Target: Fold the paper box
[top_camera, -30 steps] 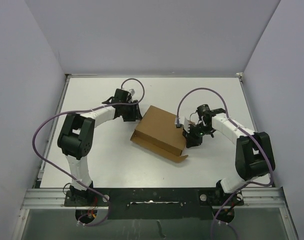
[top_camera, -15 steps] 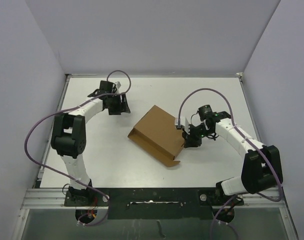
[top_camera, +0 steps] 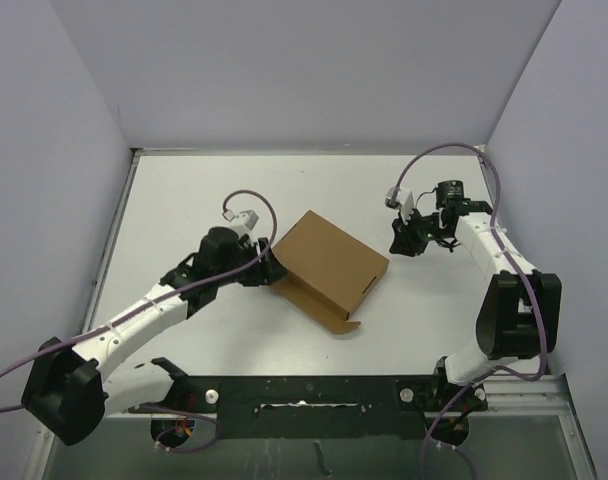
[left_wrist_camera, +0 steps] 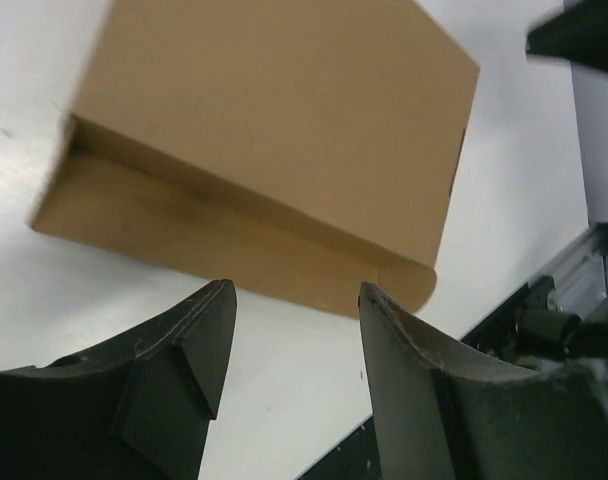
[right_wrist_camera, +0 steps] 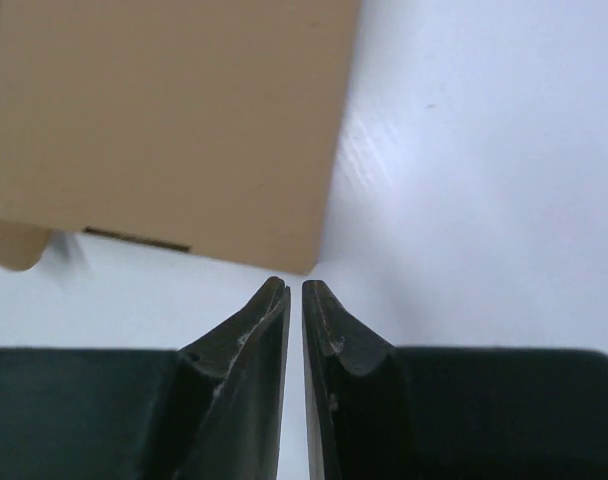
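Observation:
The paper box (top_camera: 327, 265) is a flat brown cardboard mailer lying in the middle of the white table, its top panel closed over and a flap sticking out along its near edge. It fills the top of the left wrist view (left_wrist_camera: 274, 140) and the upper left of the right wrist view (right_wrist_camera: 164, 120). My left gripper (top_camera: 267, 268) is open and empty, just left of the box's left corner, raised over the table. My right gripper (top_camera: 400, 240) is shut and empty, a short way right of the box's right corner, not touching it.
White table (top_camera: 184, 200) with grey walls on three sides. The black metal rail (top_camera: 304, 395) with the arm bases runs along the near edge. Purple cables loop above both arms.
My left arm has risen and moved a little toward the near edge, beside the box's left corner. My right gripper has drawn back from the box's right edge, up and to the right.

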Motion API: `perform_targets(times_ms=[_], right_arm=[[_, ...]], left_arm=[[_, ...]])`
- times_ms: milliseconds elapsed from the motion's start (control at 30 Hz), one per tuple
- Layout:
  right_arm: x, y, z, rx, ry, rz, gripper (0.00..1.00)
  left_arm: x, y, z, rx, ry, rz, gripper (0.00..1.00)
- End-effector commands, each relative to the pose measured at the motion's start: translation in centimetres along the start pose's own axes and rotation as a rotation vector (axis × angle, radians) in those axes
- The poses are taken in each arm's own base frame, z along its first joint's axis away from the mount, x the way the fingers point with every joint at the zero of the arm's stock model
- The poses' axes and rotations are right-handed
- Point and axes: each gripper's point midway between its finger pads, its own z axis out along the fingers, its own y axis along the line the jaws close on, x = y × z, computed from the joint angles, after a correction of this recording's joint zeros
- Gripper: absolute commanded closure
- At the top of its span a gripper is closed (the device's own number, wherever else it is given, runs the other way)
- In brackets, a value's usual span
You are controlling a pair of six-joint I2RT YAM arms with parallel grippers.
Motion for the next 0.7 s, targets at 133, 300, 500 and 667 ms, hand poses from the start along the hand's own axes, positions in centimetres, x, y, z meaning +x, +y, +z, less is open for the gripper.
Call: perform_targets(times_ms=[133,300,500,667], right_arm=[[-0.3,-6.9,3.6,0.068,0.033,0.101,0.9],[1.2,-6.4,5.1,0.008,0.07,0.125,0.91],[2.0,-3.4,5.6,-0.089,0.07,0.106,0.92],[3.0,-1.3,5.5,-0.138,0.084,0.088,0.92]], left_arm=[[3.3,-5.0,2.5,0.104,-0.05,-0.144,0.48],[3.0,-5.1,4.8,0.094,-0.059,-0.177,0.46],[3.5,-4.3,7.8,0.051,-0.039,-0.237,0.45],[3.7,-4.2,9.3,0.042,-0.029,-0.257,0.45]])
